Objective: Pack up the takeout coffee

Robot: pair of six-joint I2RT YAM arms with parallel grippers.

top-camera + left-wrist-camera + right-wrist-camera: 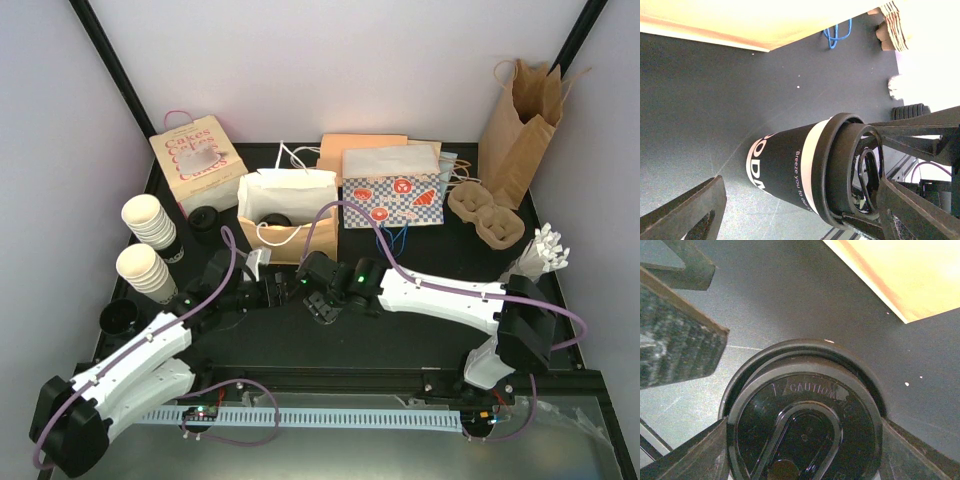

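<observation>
Your right end effector (804,429) is gripping the dark paper coffee cup (790,175) from above, jaws pressing both sides of its round black plastic lid (805,405). Your left end effector (800,187) is gaping wide around the cup, not touching. Cup is standing on the black table (300,350), just before the open brown paper bag (285,215).

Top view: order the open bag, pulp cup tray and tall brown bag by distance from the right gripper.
1. Open bag, just behind the right gripper, centre.
2. Pulp cup tray, right side.
3. Tall brown bag, back right corner.
</observation>
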